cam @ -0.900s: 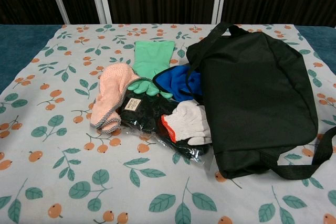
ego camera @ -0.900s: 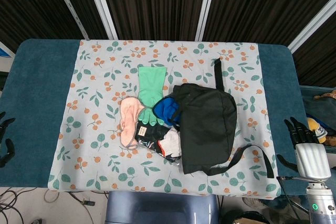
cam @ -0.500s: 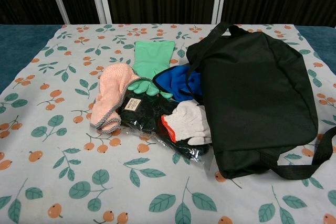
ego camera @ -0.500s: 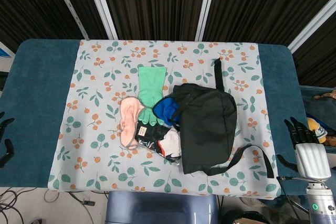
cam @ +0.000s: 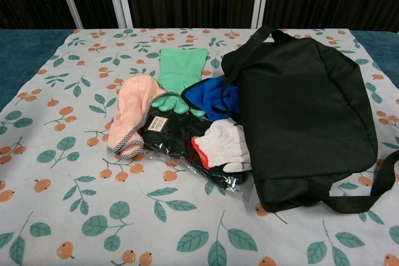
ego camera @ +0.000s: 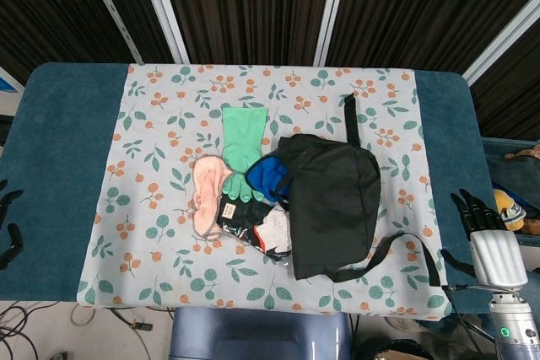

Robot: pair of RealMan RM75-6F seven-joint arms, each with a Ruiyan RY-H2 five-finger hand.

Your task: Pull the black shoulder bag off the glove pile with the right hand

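At the centre right of the head view, the black shoulder bag [ego camera: 333, 208] lies on the floral cloth [ego camera: 160, 107] covering the desk [ego camera: 59, 149], its left edge overlapping the glove pile [ego camera: 240, 183], with one strap [ego camera: 405, 255] looping toward the lower right. The right hand [ego camera: 483, 229] hovers at the lower right edge, off the cloth and well apart from the bag, dark fingers [ego camera: 469, 206] apart, pointing up the frame and holding nothing. The left hand [ego camera: 8, 225] barely shows at the far left edge; whether its fingers are apart or together I cannot tell. To pull cleanly, the right hand should probably reach for that near strap or the bag's right edge and drag rightward, low and steady, so the gloves beneath stay put. In the chest view, neither hand shows; the bag fills the right half, its edge resting over the blue glove [cam: 212, 99] and touching the white knit glove [cam: 224, 144] on the packaged black pair [cam: 171, 135], beside the green glove [cam: 177, 76] and pink one [cam: 131, 113].
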